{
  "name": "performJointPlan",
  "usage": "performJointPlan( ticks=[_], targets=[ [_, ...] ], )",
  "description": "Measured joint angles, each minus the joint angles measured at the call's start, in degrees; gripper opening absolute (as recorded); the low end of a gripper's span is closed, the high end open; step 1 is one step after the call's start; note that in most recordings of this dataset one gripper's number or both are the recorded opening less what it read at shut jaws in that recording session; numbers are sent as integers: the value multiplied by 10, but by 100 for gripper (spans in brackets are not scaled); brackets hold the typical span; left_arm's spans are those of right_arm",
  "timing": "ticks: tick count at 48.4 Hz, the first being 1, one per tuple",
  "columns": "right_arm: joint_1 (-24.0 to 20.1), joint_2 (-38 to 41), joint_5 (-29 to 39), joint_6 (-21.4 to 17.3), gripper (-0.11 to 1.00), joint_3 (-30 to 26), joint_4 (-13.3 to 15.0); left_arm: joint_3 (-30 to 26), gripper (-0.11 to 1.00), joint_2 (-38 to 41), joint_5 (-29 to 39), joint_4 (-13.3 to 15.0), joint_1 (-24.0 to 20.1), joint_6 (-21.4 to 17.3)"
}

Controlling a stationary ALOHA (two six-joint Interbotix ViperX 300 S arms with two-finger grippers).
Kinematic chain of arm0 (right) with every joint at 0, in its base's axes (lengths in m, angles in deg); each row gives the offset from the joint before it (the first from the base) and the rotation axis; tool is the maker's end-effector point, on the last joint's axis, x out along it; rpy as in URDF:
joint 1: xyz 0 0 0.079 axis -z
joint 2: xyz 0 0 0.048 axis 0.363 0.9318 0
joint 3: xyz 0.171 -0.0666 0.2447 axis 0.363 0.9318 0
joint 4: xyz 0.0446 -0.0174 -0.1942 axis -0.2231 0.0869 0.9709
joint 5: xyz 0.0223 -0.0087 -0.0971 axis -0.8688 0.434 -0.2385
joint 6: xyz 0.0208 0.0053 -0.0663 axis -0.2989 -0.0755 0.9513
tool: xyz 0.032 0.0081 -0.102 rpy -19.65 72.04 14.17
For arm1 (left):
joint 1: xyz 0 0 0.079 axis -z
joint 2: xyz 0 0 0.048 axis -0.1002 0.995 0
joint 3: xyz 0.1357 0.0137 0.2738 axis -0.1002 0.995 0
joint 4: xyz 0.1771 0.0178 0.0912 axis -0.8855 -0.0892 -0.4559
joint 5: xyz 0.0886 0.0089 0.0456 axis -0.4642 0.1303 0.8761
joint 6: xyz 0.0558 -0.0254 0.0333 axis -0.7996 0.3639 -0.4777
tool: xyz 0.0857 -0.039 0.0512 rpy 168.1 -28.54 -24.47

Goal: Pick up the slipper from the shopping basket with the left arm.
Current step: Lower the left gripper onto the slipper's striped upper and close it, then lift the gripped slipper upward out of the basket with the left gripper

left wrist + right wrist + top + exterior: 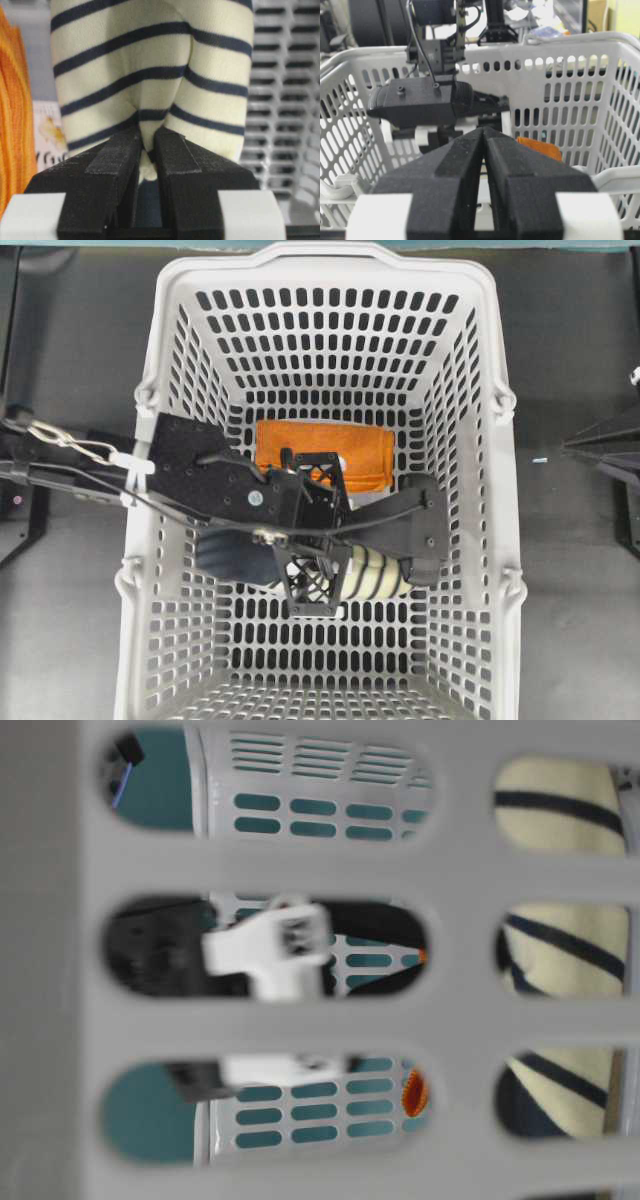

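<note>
In the left wrist view the left gripper (148, 150) sits at 6 o'clock, black fingers (117, 165) pinched together on a fold of the slipper (150, 75), cream w/ navy stripes bunched where the tips bite; orange cloth (10, 130) along the 9 o'clock edge, a printed label just beside it, slotted wall of the shopping basket (285, 100) at 3 o'clock behind the slipper; from overhead the left arm (215, 485) reaches in over the basket's 9 o'clock rim (140, 540) toward centre, lattice frame of the gripper (355, 565) over the slipper (375, 575), striped toe pointing to 3 o'clock, dark heel end showing at about 7 o'clock of the arm; can't tell from overhead whether the slipper touches the floor; orange cloth (325, 452) lies folded just past it toward 12 o'clock, partly under the arm; table-level view is mostly blurred basket wall (320, 1020) up close, striped slipper (560, 950) seen thru the slots at 3 o'clock, black arm parts and a white clip thru the middle slots; right gripper (484, 137) shows in its own cam w/ fingers closed tip to tip on nothing, outside the basket (560, 75), looking over the rim at the left arm (420, 100) inside, a bit of orange cloth (540, 147) beyond at 3 o'clock.
</note>
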Motion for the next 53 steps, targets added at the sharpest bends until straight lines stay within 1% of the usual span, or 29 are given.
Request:
performJointPlan(
  ticks=[10, 19, 27, 36, 37, 40, 44, 49, 53],
  targets=[
    [-1, 0, 0, 0, -1, 0, 0, -55, 8, -8, 73, 0, 2, 0],
    [-1, -1, 0, 0, -1, 0, 1, -136, 8, -9, 150, 0, 4, 0],
    [0, -5, 0, 0, -1, 2, 1, -236, 8, -9, 239, 0, 5, -1],
    [-1, -14, 0, 0, -1, 4, 1, -371, 8, 6, 343, 0, 5, -1],
    [0, -15, 0, 0, -1, 4, 0, -395, 8, 14, 356, 0, 5, -1],
    [0, -18, 4, 0, -1, 4, 0, -439, 8, 30, 378, 0, 5, -1],
    [0, -21, 11, 0, -1, 4, 0, -504, 8, 56, 391, 0, 5, -1],
    [1, -24, 15, 0, -1, 4, 0, -548, 8, 75, 403, 0, 5, -1],
    [2, -25, 15, 1, -1, 4, 0, -555, 8, 81, 409, 0, 5, -2]
  ],
)
